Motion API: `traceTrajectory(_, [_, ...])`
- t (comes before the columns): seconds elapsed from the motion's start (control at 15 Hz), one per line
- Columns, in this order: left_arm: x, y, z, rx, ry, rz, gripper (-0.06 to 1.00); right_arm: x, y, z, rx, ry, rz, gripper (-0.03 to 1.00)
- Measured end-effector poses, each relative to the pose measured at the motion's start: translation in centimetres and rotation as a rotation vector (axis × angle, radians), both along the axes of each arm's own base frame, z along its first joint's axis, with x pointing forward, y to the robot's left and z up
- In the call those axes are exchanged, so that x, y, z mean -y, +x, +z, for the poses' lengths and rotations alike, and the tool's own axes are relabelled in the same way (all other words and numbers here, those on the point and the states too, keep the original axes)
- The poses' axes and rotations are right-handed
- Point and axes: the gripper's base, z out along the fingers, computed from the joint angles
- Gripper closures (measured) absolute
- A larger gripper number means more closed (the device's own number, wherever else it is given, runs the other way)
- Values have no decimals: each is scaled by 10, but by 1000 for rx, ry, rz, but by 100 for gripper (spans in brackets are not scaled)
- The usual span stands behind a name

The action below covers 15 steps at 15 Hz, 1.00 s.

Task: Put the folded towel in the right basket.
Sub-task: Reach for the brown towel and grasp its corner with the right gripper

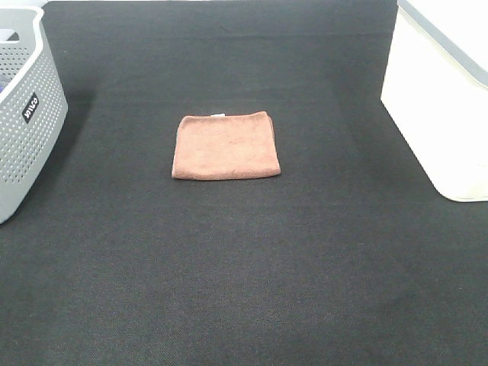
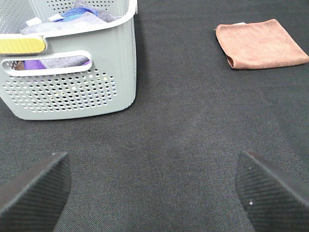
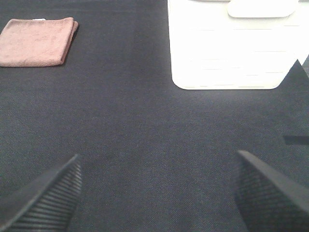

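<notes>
Black textured fingers (image 2: 36,191) of the left gripper (image 2: 154,193) stand wide apart with nothing between them, over the black woven table cover (image 1: 244,274). The right gripper (image 3: 157,193) is likewise spread and empty. Near the left gripper sits the grey perforated plastic basket (image 2: 72,92), containing purple, blue and grey cloths (image 2: 82,19). The white plastic basket (image 3: 231,48) sits ahead of the right gripper. The folded brown terry towel (image 1: 226,146) lies flat on the cover between the two baskets, well apart from both and from each gripper.
</notes>
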Motion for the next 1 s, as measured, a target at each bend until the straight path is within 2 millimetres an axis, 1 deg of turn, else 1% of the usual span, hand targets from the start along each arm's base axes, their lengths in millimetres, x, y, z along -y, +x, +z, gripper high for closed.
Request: traceTrajectory(1.0, [0, 0, 0, 0, 0, 0, 7, 0, 0, 0, 0, 0, 0, 17])
